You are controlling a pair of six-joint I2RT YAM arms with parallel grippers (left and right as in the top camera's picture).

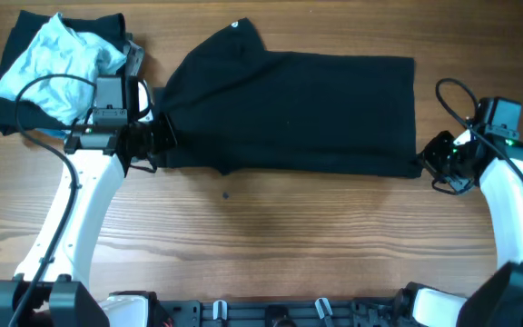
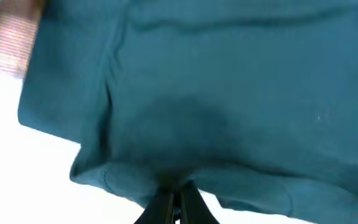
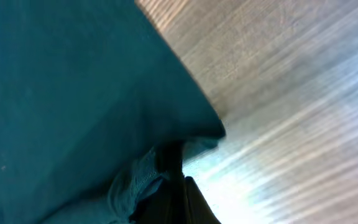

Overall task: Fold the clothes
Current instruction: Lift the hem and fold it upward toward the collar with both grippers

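Left hand [image 1: 159, 138], right hand [image 1: 432, 162] each clenched on black T-shirt [image 1: 298, 109] edge; lift together, keeping cloth between hands taut.

The black T-shirt [image 1: 289, 109] is soft, matt cloth. The table [image 1: 271, 245] is smooth, grained wood. The left arm [image 1: 84, 204] has a white shell, probably glossy plastic.

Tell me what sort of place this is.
Probably a robot test bench: a wooden table, the left gripper and right gripper each pinching a black T-shirt, other garments heaped at a corner.
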